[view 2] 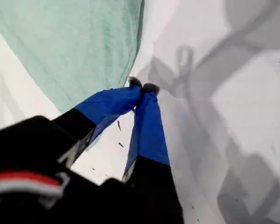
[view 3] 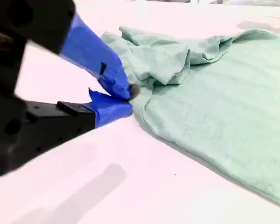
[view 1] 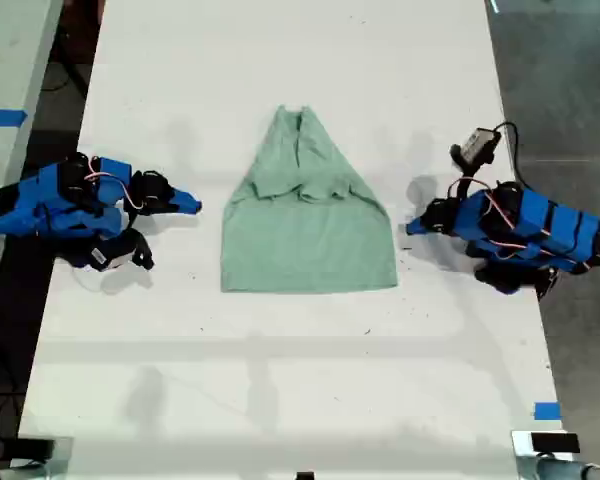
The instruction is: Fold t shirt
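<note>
The pale mint-green t shirt (view 1: 308,235) lies on the middle of the white table (view 1: 280,380). Its upper part is folded in to a narrow peak and its lower part lies flat. My first gripper (view 1: 412,228) rests on the table just off the shirt's edge on the exterior view's right. It is shut on nothing; its tips (view 2: 142,86) meet beside the fabric (view 2: 74,42). My second gripper (view 1: 193,207) lies a short gap from the shirt's edge on the exterior view's left. It is also shut and empty (view 3: 129,100), next to the rumpled folds (view 3: 177,56).
Both blue arms rest folded low at the table's sides. A small camera (view 1: 477,148) with cables sticks up from the arm on the exterior view's right. Blue tape (view 1: 547,410) marks the table's near corner on that side. Grey floor (view 1: 570,80) lies beyond the table edge.
</note>
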`<state>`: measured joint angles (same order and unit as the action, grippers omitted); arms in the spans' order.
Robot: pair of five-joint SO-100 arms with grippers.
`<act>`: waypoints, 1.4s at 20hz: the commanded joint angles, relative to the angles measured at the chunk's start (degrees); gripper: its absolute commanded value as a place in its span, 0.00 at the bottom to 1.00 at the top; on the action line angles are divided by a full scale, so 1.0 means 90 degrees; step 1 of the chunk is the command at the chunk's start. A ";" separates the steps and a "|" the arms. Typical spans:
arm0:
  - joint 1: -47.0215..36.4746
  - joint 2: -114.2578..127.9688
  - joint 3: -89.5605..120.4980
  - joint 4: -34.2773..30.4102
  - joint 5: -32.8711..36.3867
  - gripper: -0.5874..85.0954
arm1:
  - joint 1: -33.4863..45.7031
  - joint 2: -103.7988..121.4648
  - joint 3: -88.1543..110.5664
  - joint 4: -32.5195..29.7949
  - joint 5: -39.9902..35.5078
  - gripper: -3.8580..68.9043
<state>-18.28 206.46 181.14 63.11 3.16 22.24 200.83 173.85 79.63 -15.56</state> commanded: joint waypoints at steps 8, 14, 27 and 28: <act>-0.0068 0.0020 0.0098 -0.0234 -0.0029 0.01 | -0.0254 -0.0713 -0.2227 0.1260 0.0869 0.06; -0.0049 0.0020 0.0098 -0.0234 -0.0020 0.01 | -0.0918 -0.6172 -0.6064 0.1084 0.0752 0.16; 0.0020 0.0020 0.0098 -0.0234 0.0000 0.01 | -0.1133 -0.9258 -0.5020 -0.0957 0.1172 0.29; 0.0020 0.0020 0.0098 -0.0234 0.0000 0.01 | -0.1094 -0.9277 -0.4873 -0.1113 0.1123 0.27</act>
<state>-18.28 206.46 181.76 62.05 3.16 11.43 117.16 128.67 72.60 -5.36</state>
